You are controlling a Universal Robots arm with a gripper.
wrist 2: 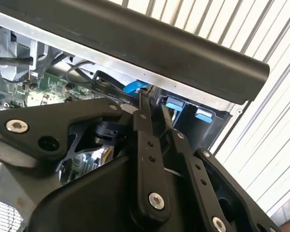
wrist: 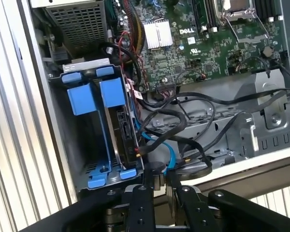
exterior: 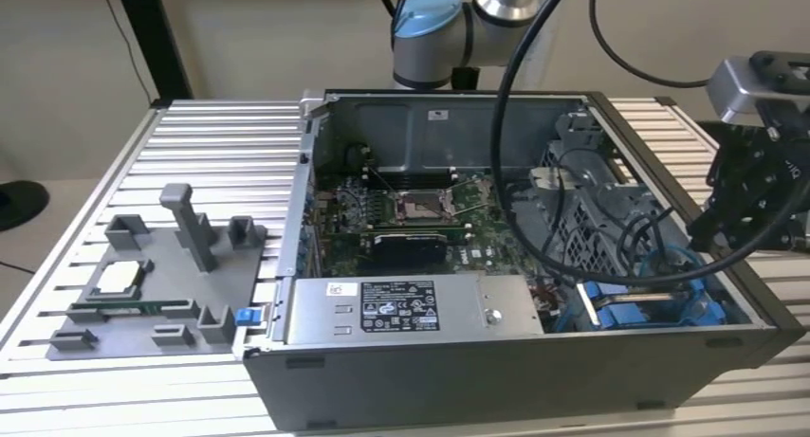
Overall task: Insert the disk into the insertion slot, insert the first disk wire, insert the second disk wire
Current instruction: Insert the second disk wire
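Soft, even light over me now, shadows faint. The ribbed counter gleams pale, nearly white beside me in both wrist views. Down in the case it's dimmer, shade pooling deep in the insertion slot.

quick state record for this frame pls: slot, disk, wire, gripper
insertion slot: blue-railed bay in a corner of the case, next to the power-supply box
disk: looks seated in the slot, one edge showing
blue wire: runs from beside the disk toward the gripper; ends unclear
gripper: at the case wall by the slot, nearest the blue wire
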